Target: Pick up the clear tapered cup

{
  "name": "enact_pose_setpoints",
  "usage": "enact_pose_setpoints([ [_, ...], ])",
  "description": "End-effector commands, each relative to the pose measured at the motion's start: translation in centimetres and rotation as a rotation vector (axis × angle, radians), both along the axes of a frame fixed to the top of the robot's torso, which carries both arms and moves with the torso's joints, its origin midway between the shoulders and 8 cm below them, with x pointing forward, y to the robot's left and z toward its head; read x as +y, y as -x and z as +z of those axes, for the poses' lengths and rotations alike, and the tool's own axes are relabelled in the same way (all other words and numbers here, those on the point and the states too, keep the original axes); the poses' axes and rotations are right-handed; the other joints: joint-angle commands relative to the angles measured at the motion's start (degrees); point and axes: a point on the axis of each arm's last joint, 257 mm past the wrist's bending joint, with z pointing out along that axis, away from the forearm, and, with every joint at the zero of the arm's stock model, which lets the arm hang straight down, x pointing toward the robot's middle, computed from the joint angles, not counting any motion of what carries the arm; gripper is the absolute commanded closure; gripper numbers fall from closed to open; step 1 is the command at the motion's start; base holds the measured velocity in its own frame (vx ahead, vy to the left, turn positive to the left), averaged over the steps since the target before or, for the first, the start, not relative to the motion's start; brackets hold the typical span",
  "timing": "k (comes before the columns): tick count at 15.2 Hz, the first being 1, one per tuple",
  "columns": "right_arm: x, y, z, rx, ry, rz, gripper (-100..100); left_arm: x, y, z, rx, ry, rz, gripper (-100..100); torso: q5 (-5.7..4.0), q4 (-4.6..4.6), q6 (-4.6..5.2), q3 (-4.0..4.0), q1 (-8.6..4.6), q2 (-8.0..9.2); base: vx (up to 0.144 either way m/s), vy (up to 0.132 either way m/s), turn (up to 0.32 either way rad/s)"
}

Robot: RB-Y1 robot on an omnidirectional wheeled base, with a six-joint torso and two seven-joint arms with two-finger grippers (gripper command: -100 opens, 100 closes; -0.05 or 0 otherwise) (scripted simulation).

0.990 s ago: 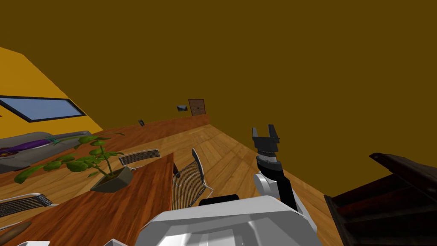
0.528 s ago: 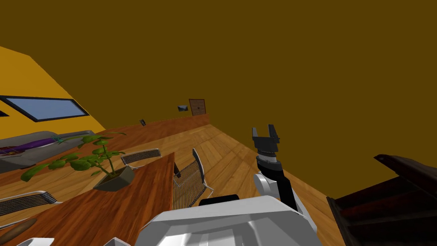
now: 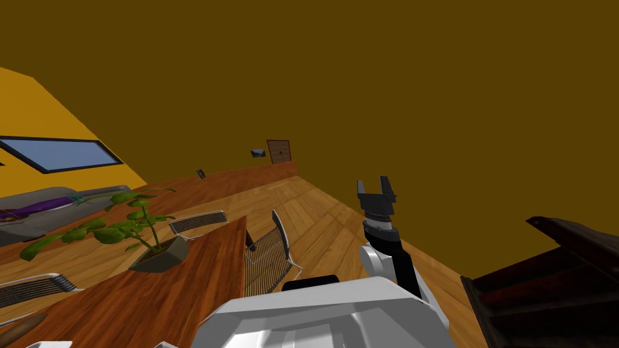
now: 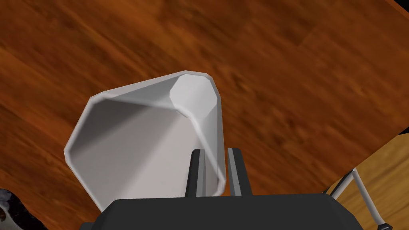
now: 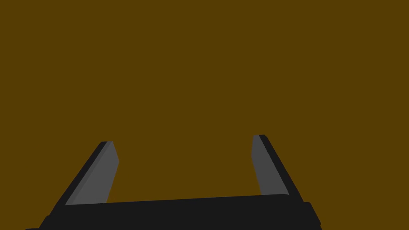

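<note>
Cup (image 4: 136, 135) wall pinched by left tool (image 4: 215, 151); right tool (image 3: 373, 183) spread.

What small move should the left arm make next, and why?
Probably lift the left gripper slowly away from the wooden table. Its fingers stand close together, pinching the wall of the pale tapered cup at its rim, one inside and one outside, so the grasp looks made. The right gripper is open, holding nothing.

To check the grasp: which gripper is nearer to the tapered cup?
Left. The left gripper pinches the white cup by its wall; the right gripper is raised open, apart.
</note>
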Motion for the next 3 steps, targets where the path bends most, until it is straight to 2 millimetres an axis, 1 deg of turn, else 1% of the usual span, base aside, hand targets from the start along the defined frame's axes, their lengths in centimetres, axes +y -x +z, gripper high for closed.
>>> enact_pose_setpoints([
  [1,0.0,0.0,0.0,0.0,0.0,0.0,0,0.2,0.28,0.73,0.004,0.004,0.0,100,0.0,0.0,0.0,0.0,0.0,0.0,-0.012,-0.015,-0.044],
  [2,0.0,0.0,0.0,0.0,0.0,0.0,0,0.43,0.47,1.23,0.004,0.003,0.002,100,-0.01,0.0,-0.01,0.0,-0.01,0.01,-0.009,-0.011,-0.023],
  [3,0.0,0.0,0.0,0.0,0.0,0.0,0,0.27,0.32,0.7,0.002,0.002,0.0,100,-0.04,0.0,-0.02,0.0,-0.01,0.01,-0.006,-0.004,-0.002],
])
